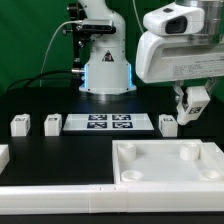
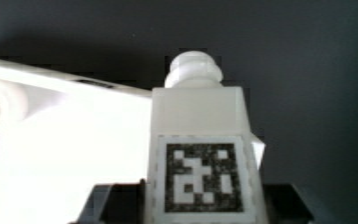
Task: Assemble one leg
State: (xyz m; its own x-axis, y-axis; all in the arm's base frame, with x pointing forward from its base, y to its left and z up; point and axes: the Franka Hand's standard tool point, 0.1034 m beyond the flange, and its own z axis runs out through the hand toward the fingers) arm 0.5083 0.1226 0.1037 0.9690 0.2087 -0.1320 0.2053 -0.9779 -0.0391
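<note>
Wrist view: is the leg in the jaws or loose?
In the jaws. The leg sits clamped between the two dark jaws at its tagged end, tag facing the camera, round tip pointing away.

The Panda arm [image 1: 104, 62] stands on its base at the back of the scene. Its bulky white wrist [image 1: 172, 48] is carried high at the exterior view's right. The gripper [image 1: 191, 106] hangs below the wrist, pointing downward. In the wrist view, its two dark fingers [image 2: 108, 204] are closed against opposite sides of the leg [image 2: 202, 130], clamping it near its tagged end.
</note>
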